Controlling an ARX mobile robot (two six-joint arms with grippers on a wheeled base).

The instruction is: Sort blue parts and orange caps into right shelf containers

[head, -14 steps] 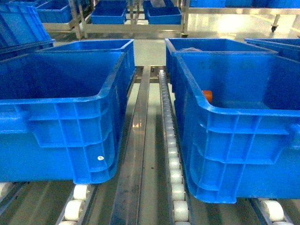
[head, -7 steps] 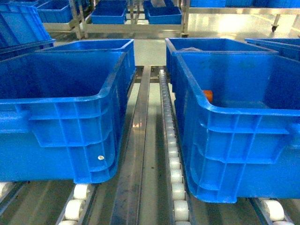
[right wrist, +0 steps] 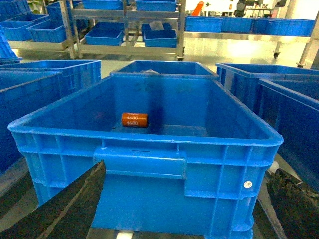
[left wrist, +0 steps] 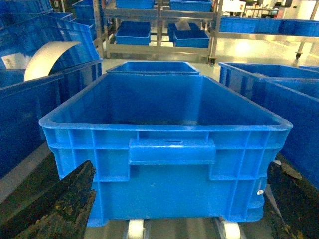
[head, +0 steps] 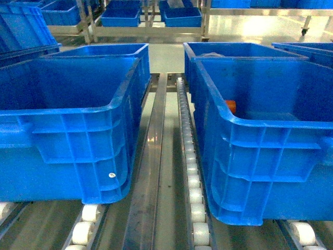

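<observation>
A: Right pincer [right wrist: 184,209] shows only as two dark fingers, one at the lower left [right wrist: 65,209] and one at the lower right of the right wrist view. They stand wide apart with nothing between them.

B: Left pincer [left wrist: 174,209]?

A: Same reading: spread wide, nothing held, facing the left crate [left wrist: 172,152], which shows no orange.

B: Target position?

A: One orange battery cell [right wrist: 134,119] lies on the floor of the right crate [right wrist: 144,164], upper left of centre in the right wrist view, near the far wall. The head view shows only a sliver of it [head: 230,106], just past the crate's left wall.

B: Axis?

A: Long axis runs left to right across the frame, lying flat.

B: Nearer arm?

A: Judged: the right. The cell lies ahead of and below that pincer, beyond the crate's near rim, slightly left. The reach must clear the rim, then descend.
</observation>
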